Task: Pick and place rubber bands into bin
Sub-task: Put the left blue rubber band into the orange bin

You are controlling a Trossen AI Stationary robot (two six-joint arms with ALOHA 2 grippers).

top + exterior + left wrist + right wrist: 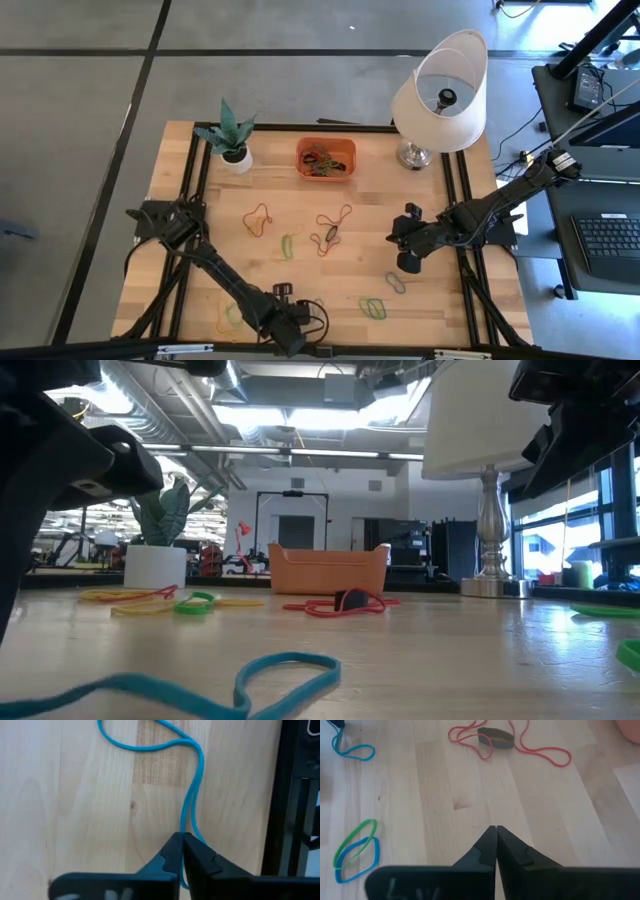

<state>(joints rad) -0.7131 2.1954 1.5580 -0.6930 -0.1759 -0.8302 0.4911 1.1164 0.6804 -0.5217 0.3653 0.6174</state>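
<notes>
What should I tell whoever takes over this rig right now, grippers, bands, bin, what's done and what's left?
Left gripper: at the table's near edge, shut on the blue rubber band.
Right gripper: over bare wood right of centre, shut, holding nothing.
Bin: at the far edge, between the plant pot and the lamp, already with a few bands in it.
Left to do: carry the blue band over, then clear the loose bands scattered across the table.
</notes>
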